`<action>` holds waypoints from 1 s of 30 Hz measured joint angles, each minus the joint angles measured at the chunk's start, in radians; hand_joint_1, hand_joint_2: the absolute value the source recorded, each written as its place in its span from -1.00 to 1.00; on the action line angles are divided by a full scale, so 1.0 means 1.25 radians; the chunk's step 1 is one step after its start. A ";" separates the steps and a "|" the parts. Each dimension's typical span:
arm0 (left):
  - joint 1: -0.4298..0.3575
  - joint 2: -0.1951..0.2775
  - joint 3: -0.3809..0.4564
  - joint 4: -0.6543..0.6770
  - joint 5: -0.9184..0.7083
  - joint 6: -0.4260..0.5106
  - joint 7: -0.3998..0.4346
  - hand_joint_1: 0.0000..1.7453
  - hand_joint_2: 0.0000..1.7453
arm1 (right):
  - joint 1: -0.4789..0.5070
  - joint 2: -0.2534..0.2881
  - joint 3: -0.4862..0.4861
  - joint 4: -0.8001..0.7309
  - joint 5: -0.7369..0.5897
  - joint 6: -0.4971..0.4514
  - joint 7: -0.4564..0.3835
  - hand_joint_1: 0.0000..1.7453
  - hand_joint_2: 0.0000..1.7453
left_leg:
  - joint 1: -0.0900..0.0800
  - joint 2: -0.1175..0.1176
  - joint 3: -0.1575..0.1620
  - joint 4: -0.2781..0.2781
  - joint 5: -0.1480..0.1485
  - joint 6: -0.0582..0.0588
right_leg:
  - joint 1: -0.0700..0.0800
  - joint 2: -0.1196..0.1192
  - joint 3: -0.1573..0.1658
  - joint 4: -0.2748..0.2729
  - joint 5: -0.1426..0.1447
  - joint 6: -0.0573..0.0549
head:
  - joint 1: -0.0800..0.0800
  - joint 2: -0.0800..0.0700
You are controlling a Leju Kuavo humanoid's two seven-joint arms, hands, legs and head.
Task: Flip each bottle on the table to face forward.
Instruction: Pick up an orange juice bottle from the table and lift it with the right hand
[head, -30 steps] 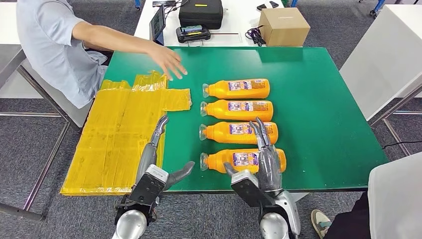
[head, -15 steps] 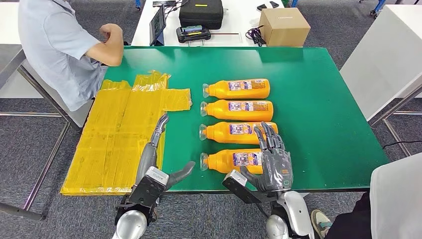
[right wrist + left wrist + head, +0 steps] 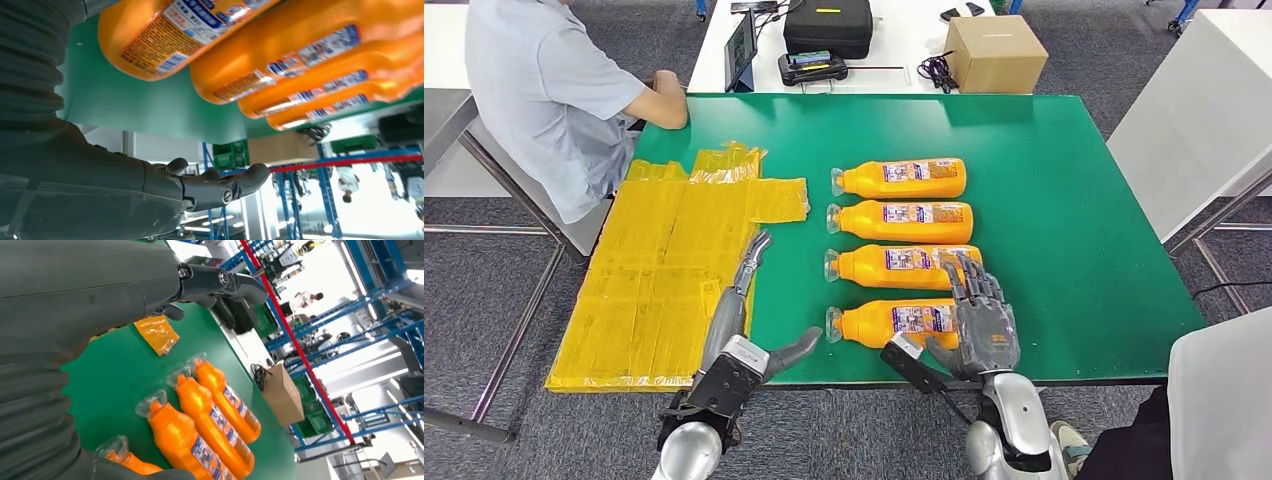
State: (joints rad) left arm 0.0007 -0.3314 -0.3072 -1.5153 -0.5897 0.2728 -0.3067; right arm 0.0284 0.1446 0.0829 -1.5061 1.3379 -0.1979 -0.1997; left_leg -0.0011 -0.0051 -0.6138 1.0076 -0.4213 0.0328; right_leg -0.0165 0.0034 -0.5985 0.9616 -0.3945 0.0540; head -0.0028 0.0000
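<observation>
- Clearly the step in hand is turning the nearest bottle (image 3: pixel 911 321), the one closest to the front edge of the green desk (image 3: pixel 1074 220); it lies on its side, cap toward the robot's left, label showing, as the front one of four bottles in a row.
- To do it well, I judge the right robot hand (image 3: pixel 980 325) should come down over the base end of that bottle, wrap the body rather than the slippery label middle, and roll it about its long axis without shoving it into the second bottle (image 3: pixel 902 265) just behind.
- Keeping the turn in place matters: the bottles lie close together, so a sideways push could knock the row crooked.
- The right robot hand hovers over the base end of the nearest bottle, fingers spread and pointing away from the robot, thumb out to the side; it holds nothing, and whether it touches the bottle I cannot tell.
- From the right wrist camera the fingers (image 3: pixel 220 187) are extended, apart from the bottle's base (image 3: pixel 165 40).
- The left robot hand (image 3: pixel 744 320) is open too, fingers stretched forward above the desk edge beside the yellow plastic sheets (image 3: pixel 659 270), thumb pointing toward the bottle's cap, gripping nothing.
- A seated person (image 3: pixel 549 95) rests an arm on the far left corner, well apart from the bottles.
</observation>
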 joint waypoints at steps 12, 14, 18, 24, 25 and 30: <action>-0.010 0.002 -0.025 0.014 -0.003 -0.021 0.011 -1.00 1.00 | -0.020 -0.017 -0.019 0.055 0.001 0.033 0.018 -1.00 1.00 | 0.000 0.000 0.000 0.000 0.000 0.000 | 0.000 0.000 0.000 0.000 0.000 0.000 | 0.000 0.000; -0.015 0.004 -0.036 0.019 -0.011 -0.026 0.021 -1.00 1.00 | -0.021 -0.023 -0.023 0.062 -0.008 0.047 0.020 -1.00 1.00 | 0.000 0.000 0.000 0.000 0.000 0.000 | 0.000 0.000 0.000 0.000 0.000 0.000 | 0.000 0.000; -0.025 0.008 -0.060 0.030 -0.024 -0.031 0.042 -1.00 1.00 | -0.021 -0.035 -0.030 0.070 -0.015 0.076 0.029 -1.00 1.00 | 0.000 0.000 0.000 0.000 0.000 0.000 | 0.000 0.000 0.000 0.000 0.000 0.000 | 0.000 0.000; -0.034 0.009 -0.081 0.038 -0.025 -0.045 0.062 -1.00 1.00 | -0.011 -0.055 -0.032 0.086 -0.019 0.110 0.043 -1.00 1.00 | 0.000 0.000 0.000 0.000 0.000 0.000 | 0.000 0.000 0.000 0.000 0.000 0.000 | 0.000 0.000; -0.035 0.009 -0.083 0.038 -0.025 -0.045 0.062 -1.00 1.00 | -0.009 -0.058 -0.032 0.089 -0.018 0.110 0.043 -1.00 1.00 | 0.000 0.000 0.000 0.000 0.000 0.000 | 0.000 0.000 0.000 0.000 0.000 0.000 | 0.000 0.000; -0.042 0.010 -0.095 0.042 -0.024 -0.053 0.068 -1.00 1.00 | -0.008 -0.067 -0.031 0.100 -0.008 0.113 0.050 -1.00 1.00 | 0.000 0.000 0.000 0.000 0.000 0.000 | 0.000 0.000 0.000 0.000 0.000 0.000 | 0.000 0.000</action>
State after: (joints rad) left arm -0.0519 -0.3183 -0.4261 -1.4632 -0.6197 0.2071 -0.2218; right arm 0.0178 0.0605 0.0438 -1.3809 1.3281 -0.0572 -0.1377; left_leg -0.0012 -0.0051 -0.6140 1.0078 -0.4214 0.0328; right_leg -0.0165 0.0035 -0.5987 0.9615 -0.3945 0.0541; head -0.0031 0.0000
